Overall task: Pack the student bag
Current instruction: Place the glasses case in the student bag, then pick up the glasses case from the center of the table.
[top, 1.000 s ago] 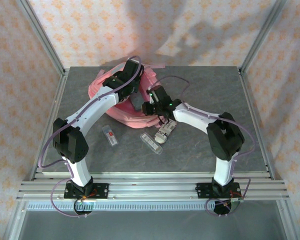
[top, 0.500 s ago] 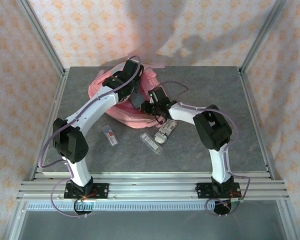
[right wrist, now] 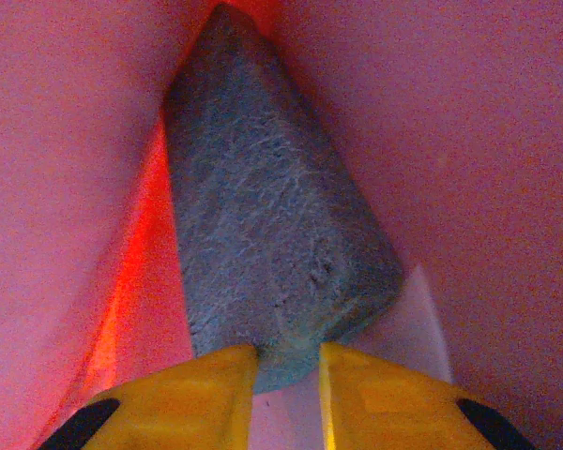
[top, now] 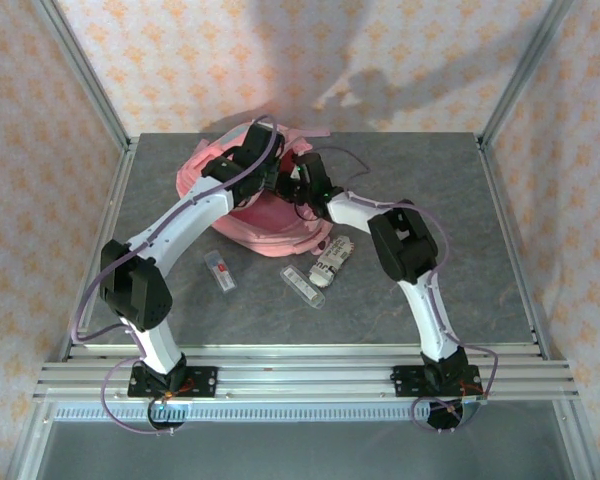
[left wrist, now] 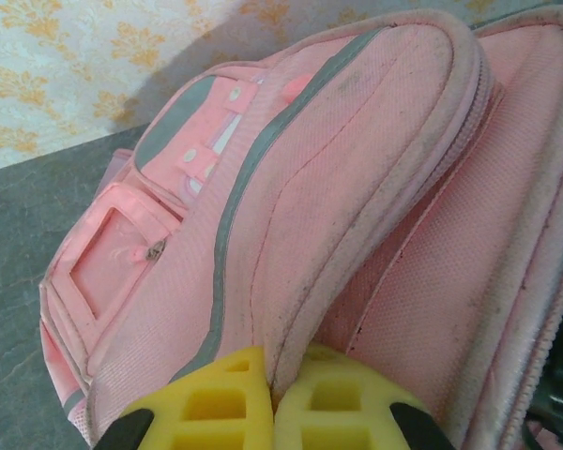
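From above, I see the student bag (top: 270,225) at the far middle of the table (top: 430,180), with both arms reaching into it.

Left wrist: my left gripper (left wrist: 272,389) pinches the bag's flap edge. If that grip slips, the opening collapses.

Right wrist: my right gripper (right wrist: 288,361) reaches for a grey block (right wrist: 263,216) inside pink fabric, where it could snag.
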